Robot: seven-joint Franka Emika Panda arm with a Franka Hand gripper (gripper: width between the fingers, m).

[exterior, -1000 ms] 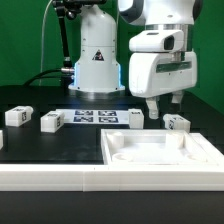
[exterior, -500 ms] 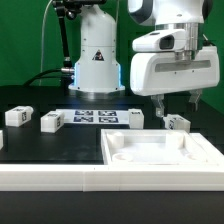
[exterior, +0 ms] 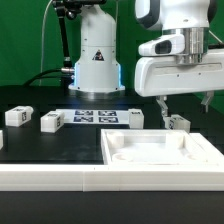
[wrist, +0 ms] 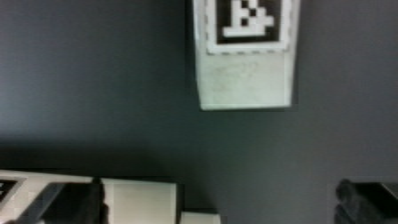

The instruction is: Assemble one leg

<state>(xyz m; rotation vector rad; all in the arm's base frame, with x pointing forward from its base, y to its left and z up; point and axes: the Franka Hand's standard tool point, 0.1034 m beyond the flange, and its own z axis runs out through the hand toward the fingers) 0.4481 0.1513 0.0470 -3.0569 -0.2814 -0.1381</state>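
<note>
Now, jaws: spread wide and empty, gripper hanging above the leg.
Leg: resting on the desk, just beyond the tray-like piece.
Risk: off-centre descent could let one finger knock it aside.

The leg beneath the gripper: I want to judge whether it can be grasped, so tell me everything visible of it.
The leg is a small white block, plastic by its look, with a black-and-white square tag at one end. It lies on its side on the dark table, beyond the far rim of the white tray. The open gripper hangs above, not touching it.
</note>
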